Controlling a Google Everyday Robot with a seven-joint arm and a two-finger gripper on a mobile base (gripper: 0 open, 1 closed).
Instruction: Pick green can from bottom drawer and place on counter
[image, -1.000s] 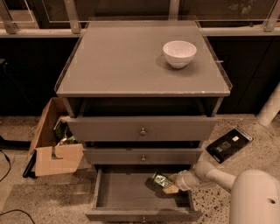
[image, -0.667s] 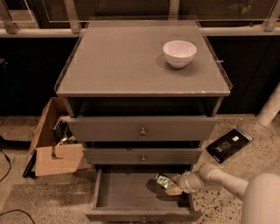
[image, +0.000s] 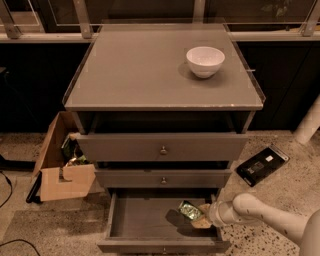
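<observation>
The bottom drawer (image: 140, 220) stands pulled open below two shut grey drawers. Inside it, toward the right, the green can (image: 189, 210) sits tilted, shiny and mottled. My gripper (image: 201, 218) reaches in from the right on a white arm, its tan fingers right against the can's right side. The counter (image: 145, 67) is the wide grey top of the cabinet, with a clear raised rim.
A white bowl (image: 205, 61) sits on the counter's back right. An open cardboard box (image: 62, 167) with clutter stands on the floor to the cabinet's left. A black flat device (image: 262, 164) lies on the floor at the right. A white post (image: 309, 122) rises at the far right.
My arm has drawn back a little to the right and less of its bulk fills the lower right corner. The can stays in the drawer's right part.
</observation>
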